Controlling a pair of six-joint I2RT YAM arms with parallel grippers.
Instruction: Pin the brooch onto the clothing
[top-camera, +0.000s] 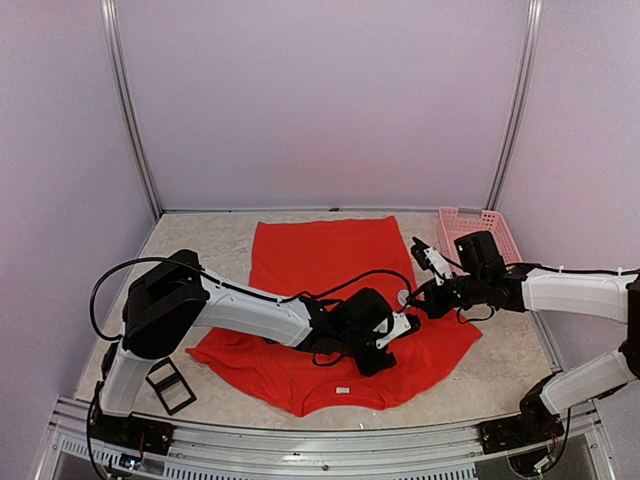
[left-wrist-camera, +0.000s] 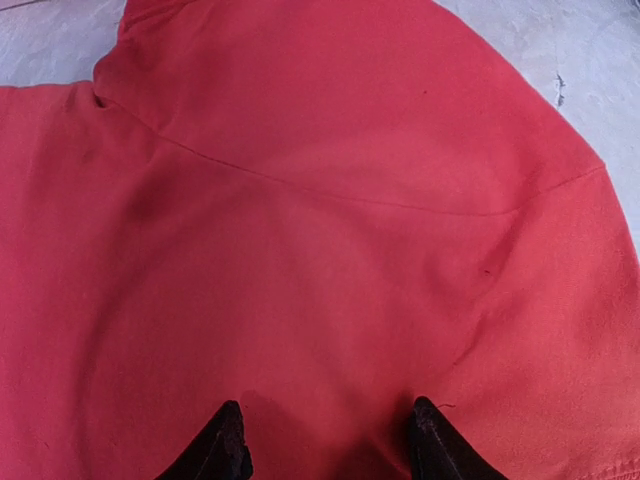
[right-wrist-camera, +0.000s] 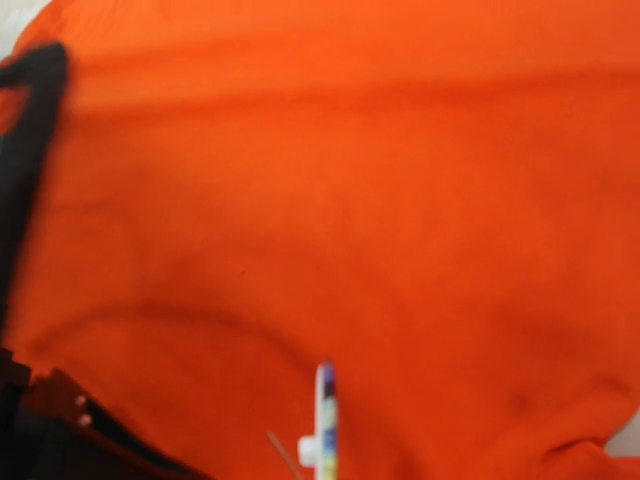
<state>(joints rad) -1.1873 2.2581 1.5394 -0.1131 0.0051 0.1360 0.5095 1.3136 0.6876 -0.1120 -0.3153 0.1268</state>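
The left arm (top-camera: 250, 310) reaches low from its base toward the middle. The left gripper (left-wrist-camera: 330, 452) is tipped down, its two dark fingers (left-wrist-camera: 225, 450) standing apart. The right arm (top-camera: 570, 292) stretches in from the right, elbow bent near its base. The right gripper (top-camera: 412, 298), just beside the left wrist, is closed on a small brooch (right-wrist-camera: 324, 415).

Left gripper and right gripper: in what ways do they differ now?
The left gripper stands open, fingertips apart on the red T-shirt; the right gripper is shut. Between the left gripper's fingers lies only fabric; the right gripper seems to hold the brooch, seen edge-on. Both hang low over the same shirt, near each other.
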